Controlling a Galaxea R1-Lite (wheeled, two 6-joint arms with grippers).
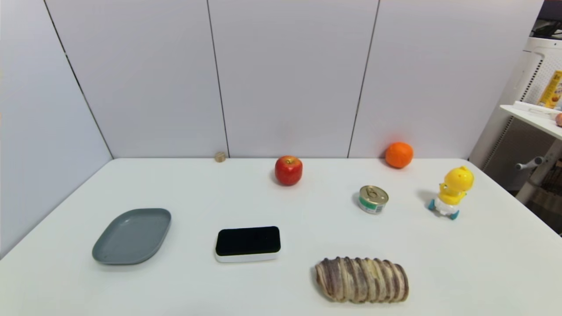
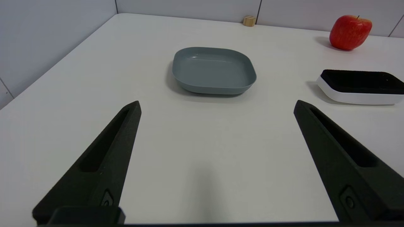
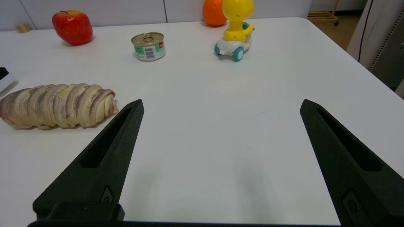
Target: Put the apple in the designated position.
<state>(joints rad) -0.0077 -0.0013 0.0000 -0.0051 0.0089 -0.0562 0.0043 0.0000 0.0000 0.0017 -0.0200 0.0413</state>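
Item, apple (image 1: 288, 170): we find it upright at the far edge of the white table (image 1: 307, 228), close to the back wall panels, roughly mid-width, touching nothing; open tabletop lies all around it.

Item, grey plate (image 1: 131, 235): near left, empty, well apart from the apple.

Item, black-topped white eraser (image 1: 247, 244): near centre, just right of the plate.

Item, striped bread loaf (image 1: 362, 279): nearest the front edge, right of centre.

Item, tin can (image 1: 373, 199), orange (image 1: 399, 154) and yellow duck toy on wheels (image 1: 451, 192): far right; the orange sits against the wall.

Item, small wooden block (image 1: 220, 156): at the wall, left of the apple.

Item, left gripper (image 2: 217, 105): we see it in its wrist view only, fingers spread wide, holding nothing, above bare table before the plate.

Item, right gripper (image 3: 222, 104): likewise seen only from its wrist, spread wide, empty, over bare table right of the loaf. In that view the orange is partly hidden behind the duck and the eraser is cut off at the edge.
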